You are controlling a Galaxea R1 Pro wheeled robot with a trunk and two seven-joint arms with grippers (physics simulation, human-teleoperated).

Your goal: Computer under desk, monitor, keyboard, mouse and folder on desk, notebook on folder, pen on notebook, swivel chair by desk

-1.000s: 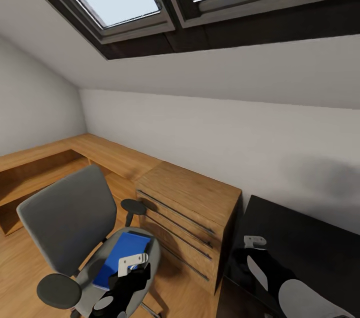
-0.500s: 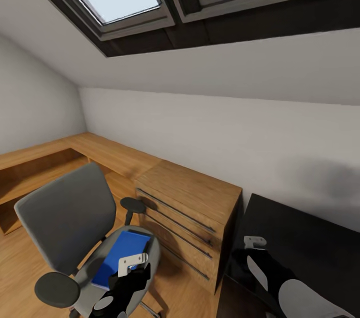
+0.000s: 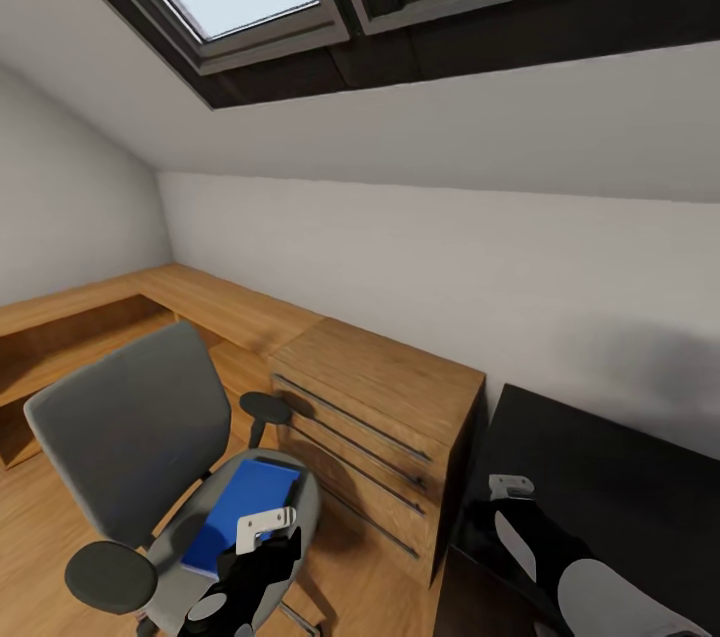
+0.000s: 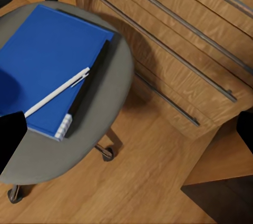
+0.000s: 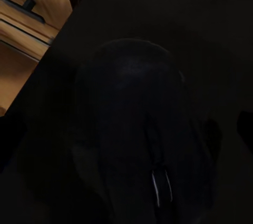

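left pincer [image 4: 126,129] agape over pen [image 4: 57,91] — right pincer [image 5: 126,129] wide above mouse [image 5: 139,145]

Folder [image 4: 45,60] was rendered bright blue, pen [image 4: 55,92] white, chair seat [image 4: 113,97] grey, desk [image 3: 610,497] glossy black.

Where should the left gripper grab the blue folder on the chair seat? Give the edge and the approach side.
Grip the folder at its white-paged corner near the seat's front rim, coming in from the open floor side. It lies flat on the swivel chair, and the pen rests across it, so lift level.
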